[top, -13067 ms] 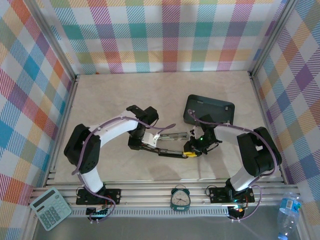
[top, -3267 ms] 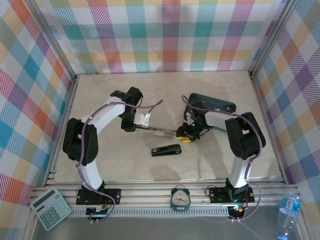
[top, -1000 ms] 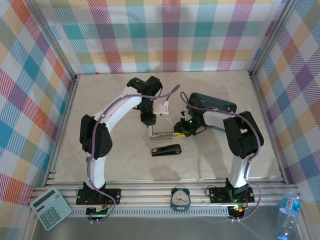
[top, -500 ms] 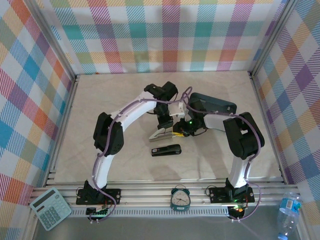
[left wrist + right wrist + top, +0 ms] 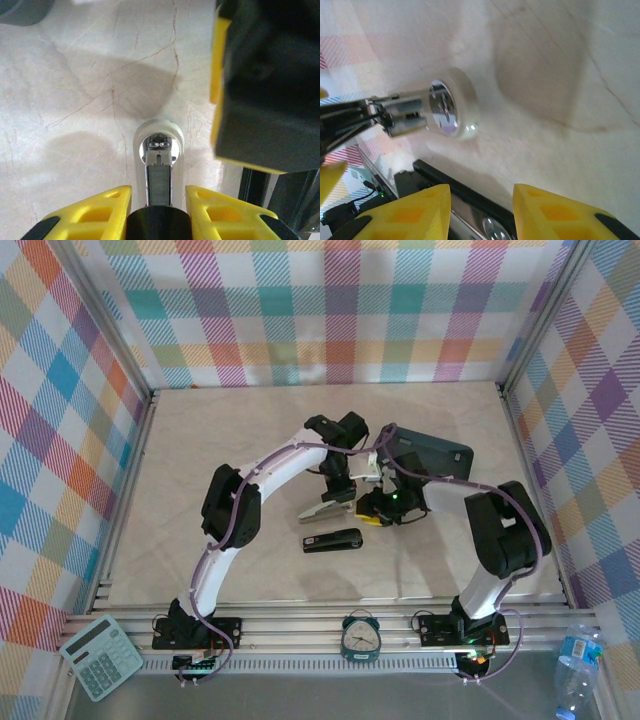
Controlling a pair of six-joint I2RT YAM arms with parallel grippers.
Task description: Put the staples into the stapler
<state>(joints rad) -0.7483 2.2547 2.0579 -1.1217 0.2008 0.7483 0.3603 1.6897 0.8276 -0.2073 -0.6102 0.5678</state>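
Observation:
A white stapler [image 5: 322, 508] rests open on the table's middle, and my left gripper [image 5: 338, 498] is shut on it. In the left wrist view its metal channel [image 5: 158, 182] runs out from between my left gripper's [image 5: 157, 196] yellow fingers to a round white end [image 5: 158, 142]. A silvery-grey strip that looks like staples lies in that channel. My right gripper [image 5: 372, 512] stands just right of the stapler, open. The right wrist view has nothing between the right gripper's [image 5: 482, 194] fingers, and the stapler's white end [image 5: 454, 107] lies beyond them.
A black stapler [image 5: 332, 540] lies flat on the table just below both grippers and appears again as the black stapler [image 5: 465, 195] in the right wrist view. A dark grey tray [image 5: 435, 455] sits behind the right arm. Checked walls ring the table.
My left arm swung right and took hold of the white stapler. The right gripper's fingers have widened and it has shifted slightly toward the back.

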